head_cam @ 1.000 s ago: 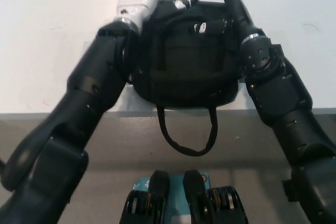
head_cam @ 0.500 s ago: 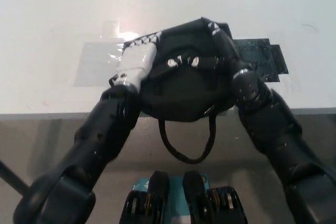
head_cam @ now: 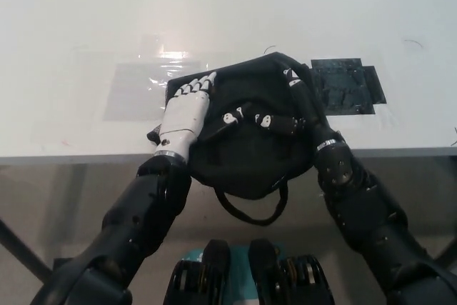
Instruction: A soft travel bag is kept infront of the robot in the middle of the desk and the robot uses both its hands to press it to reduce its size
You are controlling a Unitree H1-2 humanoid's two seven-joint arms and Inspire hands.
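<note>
A black soft travel bag (head_cam: 246,141) lies at the near edge of a white surface (head_cam: 71,33), partly overhanging it. The white left hand (head_cam: 182,116) presses flat on its left side; the black right hand (head_cam: 300,105) rests open on its right side.

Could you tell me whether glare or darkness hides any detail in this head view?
Head view: glare on the clear tape; the black bag reads as a dark mass, so the right hand blends into it; the left hand stands out sharply.
</note>
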